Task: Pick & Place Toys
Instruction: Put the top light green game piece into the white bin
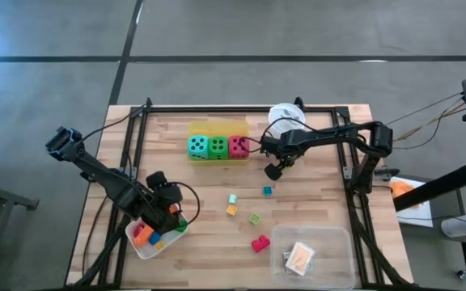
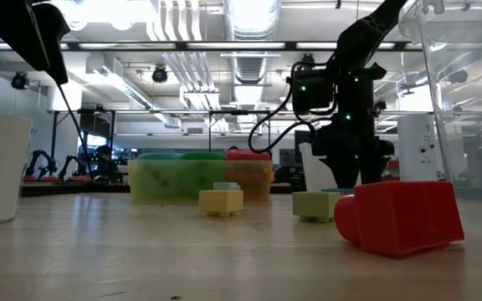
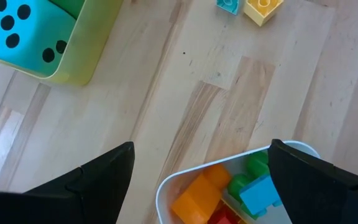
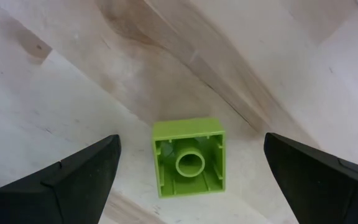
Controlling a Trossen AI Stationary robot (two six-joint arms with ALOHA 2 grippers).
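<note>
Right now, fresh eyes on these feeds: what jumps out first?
Three big dotted dice, teal, green and red, sit in a row in the yellow tray at the table's far side. The left gripper hangs open over the white tray of bright blocks at the near left corner. The right gripper is open by the dice; its wrist view shows an upturned green block.

Overhead downward, tabletop-level across, two close wrist views; shared wooden table [image 1: 314, 218]
</note>
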